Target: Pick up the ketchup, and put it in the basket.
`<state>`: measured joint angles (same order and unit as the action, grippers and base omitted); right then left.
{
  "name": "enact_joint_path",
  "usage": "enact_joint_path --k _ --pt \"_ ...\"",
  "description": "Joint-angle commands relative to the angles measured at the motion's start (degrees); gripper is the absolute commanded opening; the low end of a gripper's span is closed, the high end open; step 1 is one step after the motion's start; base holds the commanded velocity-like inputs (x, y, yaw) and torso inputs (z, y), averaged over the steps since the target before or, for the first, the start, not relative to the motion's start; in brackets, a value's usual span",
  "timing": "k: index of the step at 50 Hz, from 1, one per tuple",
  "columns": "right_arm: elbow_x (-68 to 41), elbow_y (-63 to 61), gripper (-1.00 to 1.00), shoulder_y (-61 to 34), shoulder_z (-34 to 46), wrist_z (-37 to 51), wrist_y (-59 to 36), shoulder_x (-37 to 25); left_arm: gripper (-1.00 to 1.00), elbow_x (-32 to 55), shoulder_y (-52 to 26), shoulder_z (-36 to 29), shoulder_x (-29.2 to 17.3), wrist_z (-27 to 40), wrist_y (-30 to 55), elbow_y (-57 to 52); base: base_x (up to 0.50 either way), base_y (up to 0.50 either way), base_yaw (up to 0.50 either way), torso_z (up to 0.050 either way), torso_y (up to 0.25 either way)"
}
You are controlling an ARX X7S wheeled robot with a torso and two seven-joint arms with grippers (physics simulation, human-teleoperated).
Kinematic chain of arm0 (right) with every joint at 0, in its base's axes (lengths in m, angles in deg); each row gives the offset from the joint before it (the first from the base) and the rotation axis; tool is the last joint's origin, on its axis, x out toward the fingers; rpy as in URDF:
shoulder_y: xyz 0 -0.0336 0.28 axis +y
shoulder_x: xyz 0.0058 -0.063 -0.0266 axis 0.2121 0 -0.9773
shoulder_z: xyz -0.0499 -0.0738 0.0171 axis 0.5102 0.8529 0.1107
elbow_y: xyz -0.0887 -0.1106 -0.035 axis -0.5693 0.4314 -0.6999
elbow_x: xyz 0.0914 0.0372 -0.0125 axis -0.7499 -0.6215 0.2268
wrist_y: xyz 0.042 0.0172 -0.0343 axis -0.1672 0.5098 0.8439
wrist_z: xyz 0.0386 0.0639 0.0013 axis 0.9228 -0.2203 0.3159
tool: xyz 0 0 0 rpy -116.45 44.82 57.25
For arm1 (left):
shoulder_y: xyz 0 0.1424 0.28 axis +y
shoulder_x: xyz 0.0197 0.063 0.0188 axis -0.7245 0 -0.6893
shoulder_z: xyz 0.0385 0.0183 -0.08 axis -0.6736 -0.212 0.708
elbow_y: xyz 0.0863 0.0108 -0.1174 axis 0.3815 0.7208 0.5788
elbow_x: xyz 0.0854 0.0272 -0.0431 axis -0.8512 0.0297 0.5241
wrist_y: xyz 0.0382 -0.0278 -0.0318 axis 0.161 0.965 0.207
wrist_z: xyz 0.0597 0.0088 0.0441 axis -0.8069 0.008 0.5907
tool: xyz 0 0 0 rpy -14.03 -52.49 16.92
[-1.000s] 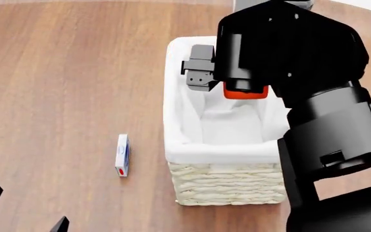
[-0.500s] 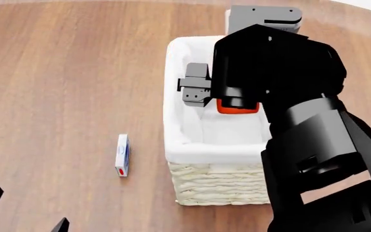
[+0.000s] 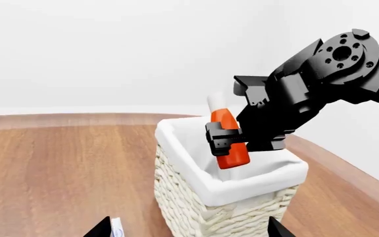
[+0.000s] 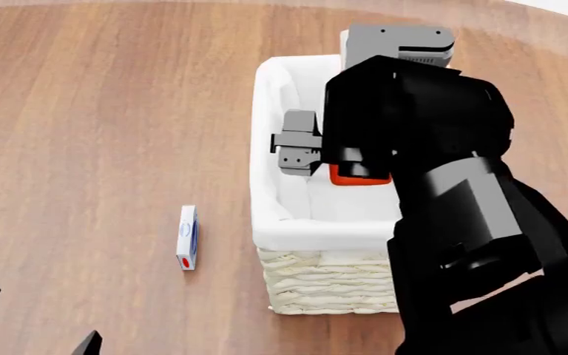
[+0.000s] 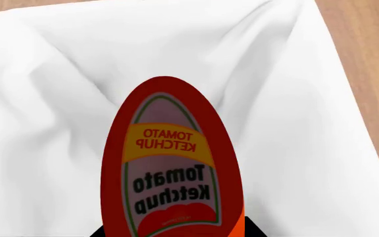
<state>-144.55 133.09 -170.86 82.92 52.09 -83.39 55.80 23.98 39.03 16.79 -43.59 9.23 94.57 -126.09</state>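
The ketchup [image 3: 229,148], an orange-red bottle with a white cap, is tilted and held over the basket's opening with its lower end about level with the rim. It also shows in the head view [image 4: 355,174] and, label-on, in the right wrist view [image 5: 170,168]. My right gripper [image 3: 228,139] is shut on it, and one grey finger [image 4: 299,144] shows above the liner. The basket [image 4: 333,285] is cream wicker with a white liner [image 5: 51,98], seen also in the left wrist view [image 3: 196,207]. My left gripper [image 4: 32,325] is open and empty at the near left.
A small white box with a red dot [image 4: 187,238] lies on the wooden table [image 4: 97,133] left of the basket, and shows in the left wrist view [image 3: 117,228]. My right arm [image 4: 461,222] hides the basket's right side.
My right gripper has carried the ketchup toward the near end of the basket, and it looks lower. The basket, the box and the left gripper have hardly moved.
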Motion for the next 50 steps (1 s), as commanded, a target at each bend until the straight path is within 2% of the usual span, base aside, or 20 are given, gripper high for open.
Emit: enact_joint_path --k 1,17,18,22,28,34,50 --pt "2.48 2.99 -1.00 -0.48 -0.19 -4.89 1.74 2.57 1.00 -0.63 -0.04 1.81 1.21 -1.75 -2.67 1.35 0.00 0.00 0.00 0.000 0.000" --pt "-1.48 3.61 -1.00 0.23 4.63 -5.56 3.55 2.66 1.00 -0.42 -0.20 1.63 0.98 -1.65 -2.81 1.36 0.00 0.00 0.00 0.001 0.000" --pt "-1.61 3.56 -1.00 0.30 5.11 -5.60 3.71 2.65 1.00 -3.03 1.71 1.05 1.82 -3.05 -4.28 2.65 0.00 0.00 0.00 0.000 0.000" --pt "-2.39 4.20 -1.00 0.43 5.99 -6.02 4.52 2.65 1.00 -3.66 2.34 0.97 1.95 -3.53 -4.93 3.27 0.00 0.00 0.00 0.000 0.000" --pt "-3.81 4.07 -1.00 0.77 7.53 -6.04 5.10 2.67 1.00 -0.41 -0.07 1.58 0.77 -1.67 -3.26 1.41 0.00 0.00 0.00 0.000 0.000" --pt "-5.42 4.25 -1.00 1.07 9.32 -6.13 5.69 2.68 1.00 -3.46 2.18 0.82 1.71 -3.29 -5.04 2.97 0.00 0.00 0.00 0.000 0.002" --pt "-10.39 4.36 -1.00 2.12 14.58 -6.50 7.74 2.68 1.00 -0.75 -0.17 0.97 0.86 -1.98 -3.51 2.15 0.00 0.00 0.00 0.000 0.000"
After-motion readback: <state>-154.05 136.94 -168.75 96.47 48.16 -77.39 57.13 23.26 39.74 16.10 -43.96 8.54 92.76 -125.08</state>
